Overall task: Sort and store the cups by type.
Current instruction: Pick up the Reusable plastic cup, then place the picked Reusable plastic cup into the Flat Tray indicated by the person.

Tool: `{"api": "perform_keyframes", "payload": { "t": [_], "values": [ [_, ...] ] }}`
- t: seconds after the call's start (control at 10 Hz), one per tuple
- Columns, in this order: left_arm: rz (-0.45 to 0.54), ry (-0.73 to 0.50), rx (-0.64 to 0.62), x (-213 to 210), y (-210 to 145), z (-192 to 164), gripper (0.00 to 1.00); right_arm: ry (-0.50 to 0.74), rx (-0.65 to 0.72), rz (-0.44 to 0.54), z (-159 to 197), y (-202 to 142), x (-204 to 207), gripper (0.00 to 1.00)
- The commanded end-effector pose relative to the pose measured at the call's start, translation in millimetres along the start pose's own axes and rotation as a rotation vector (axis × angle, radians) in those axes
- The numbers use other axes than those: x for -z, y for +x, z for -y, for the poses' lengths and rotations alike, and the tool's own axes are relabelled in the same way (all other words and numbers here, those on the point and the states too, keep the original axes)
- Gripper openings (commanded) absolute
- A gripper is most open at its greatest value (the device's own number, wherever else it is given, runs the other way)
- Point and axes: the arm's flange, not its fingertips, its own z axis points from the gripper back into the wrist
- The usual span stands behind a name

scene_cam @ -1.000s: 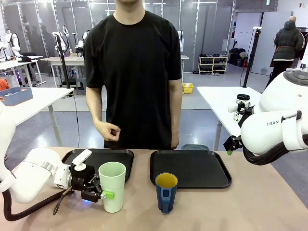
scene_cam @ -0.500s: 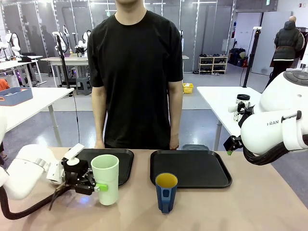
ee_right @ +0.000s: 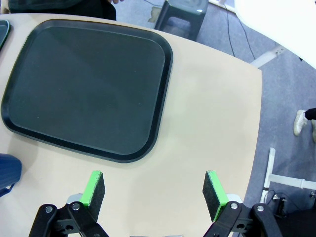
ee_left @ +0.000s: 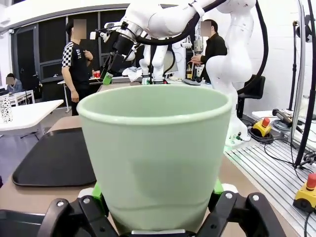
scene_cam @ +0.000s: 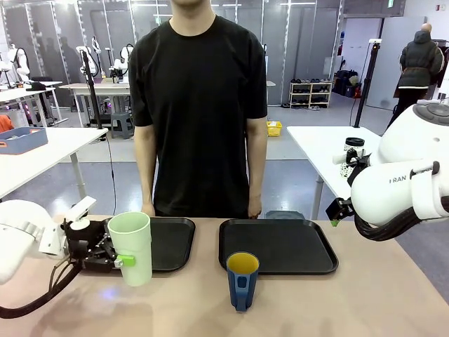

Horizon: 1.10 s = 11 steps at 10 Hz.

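As the left gripper (scene_cam: 121,260) held the pale green tumbler (scene_cam: 130,239) below its middle, lower left of the front frame, we judged it might tip or clip the left tray (scene_cam: 172,246) at its rim on set-down. Right gripper (ee_right: 154,192) gaped wide, empty. Counted: trays two, including the right tray (scene_cam: 280,246); tumbler one; blue cup (scene_cam: 242,284) one, lower centre.

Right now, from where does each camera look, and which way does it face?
Front: between the arms, robot's side, faces across the table at the person; left arm and right arm show, left jaws shut on the green cup.
Left wrist: on the left arm, looks level along its jaws at the green cup between them.
Right wrist: on the right arm, looks down past open right jaws at the right tray.
Shared: front and right wrist both show the blue cup and right tray.
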Motion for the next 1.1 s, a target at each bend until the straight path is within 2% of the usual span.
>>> {"api": "perform_keyframes", "payload": {
  "t": [0.0,0.1,1.0],
  "values": [
    [0.018,-0.014,0.054,-2,-8,17,0.16,0.001,0.001,-0.001,0,-2,1,1.0],
    [0.0,0.0,0.0,0,0,0,0.16,0.001,0.001,-0.001,0,-2,1,1.0],
    [0.0,0.0,0.0,0,0,0,0.16,0.001,0.001,-0.001,0,-2,1,1.0]
  ]
}}
